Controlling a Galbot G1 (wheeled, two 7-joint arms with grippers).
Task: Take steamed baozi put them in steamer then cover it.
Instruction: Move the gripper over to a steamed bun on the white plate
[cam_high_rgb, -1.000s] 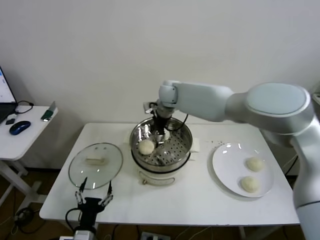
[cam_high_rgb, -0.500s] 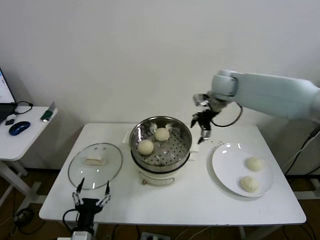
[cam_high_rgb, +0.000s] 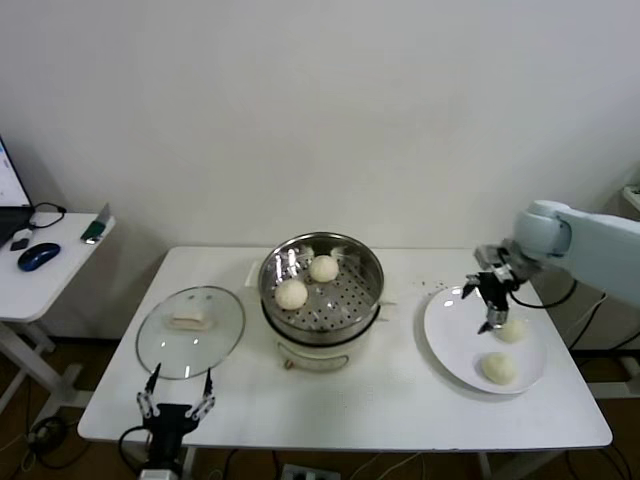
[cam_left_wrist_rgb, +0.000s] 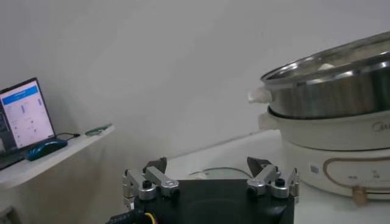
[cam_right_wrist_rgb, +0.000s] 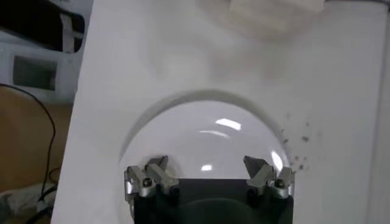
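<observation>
The right gripper (cam_high_rgb: 490, 308) hangs spread above the plate (cam_high_rgb: 452, 338) near two baozi (cam_high_rgb: 511, 328); the left gripper (cam_high_rgb: 175, 410), also spread, waits beside the table (cam_high_rgb: 400, 400).

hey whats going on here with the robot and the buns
The robot is moving steamed baozi from the white plate into the steamer. Two baozi already sit on its perforated tray, and two more wait on the plate. The right gripper hangs open over the plate beside the farther one, holding nothing. The left gripper is parked open at the table's front edge by the glass lid, which is not on the steamer yet.
</observation>
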